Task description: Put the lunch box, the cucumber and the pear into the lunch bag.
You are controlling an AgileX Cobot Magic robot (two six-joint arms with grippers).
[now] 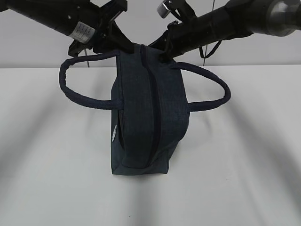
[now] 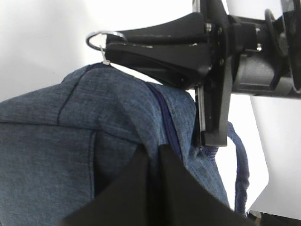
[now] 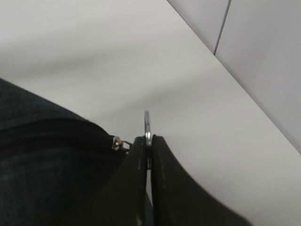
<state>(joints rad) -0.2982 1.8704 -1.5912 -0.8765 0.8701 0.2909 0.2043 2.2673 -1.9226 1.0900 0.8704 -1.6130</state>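
The dark navy lunch bag [image 1: 141,122] stands on the white table, its zipper [image 1: 154,108] running along the top toward me and looking closed. My left gripper [image 1: 123,47] is at the bag's far end, shut on a fold of the bag fabric [image 2: 117,113] beside the zipper; its fingertips [image 2: 141,157] pinch the cloth. My right gripper [image 1: 162,52] is also at the far end, shut on the metal ring pull [image 3: 147,123], which also shows in the left wrist view [image 2: 95,37]. The lunch box, the cucumber and the pear are out of view.
The bag's two loop handles hang out to the left [image 1: 70,92] and right [image 1: 216,92]. The white table [image 1: 244,179] spreads around the bag. A pale wall [image 1: 263,52] rises behind the table's far edge.
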